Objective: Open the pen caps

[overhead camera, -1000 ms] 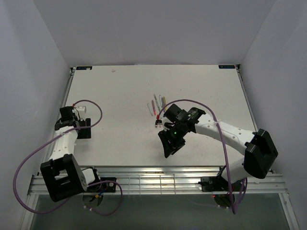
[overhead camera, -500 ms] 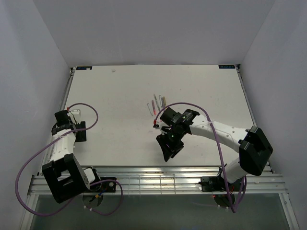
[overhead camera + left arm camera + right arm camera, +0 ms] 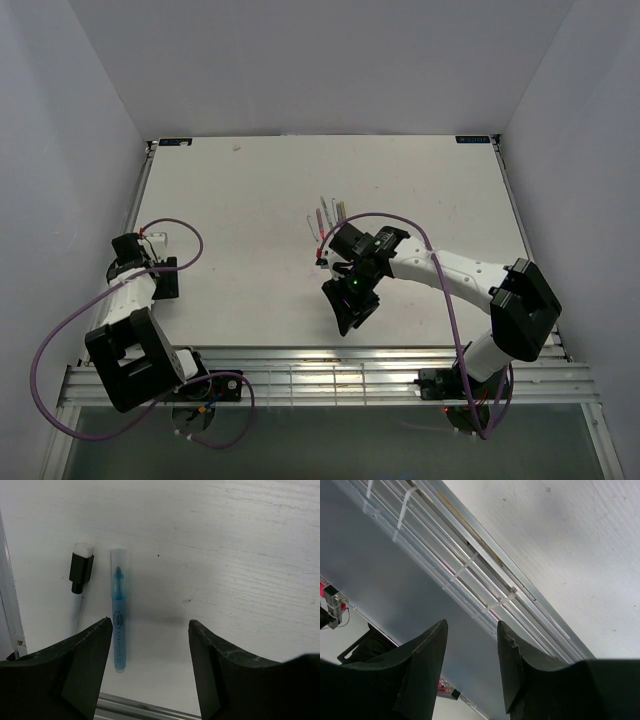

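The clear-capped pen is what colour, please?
The pen is blue; the left wrist view shows it best.

Worktop [image 3: 240, 555]: matt white, faint grain, scuffed. Blue pen [image 3: 119, 645]: translucent glossy plastic; cap [image 3: 118, 560] clear plastic. Left tool fingers [image 3: 220, 675]: matt black plastic, finely rough. Near rail [image 3: 445, 530]: bare metal; ties [image 3: 502, 601] white plastic.

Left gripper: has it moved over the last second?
Yes. The left gripper has drifted left and slightly nearer, toward the table's left edge.
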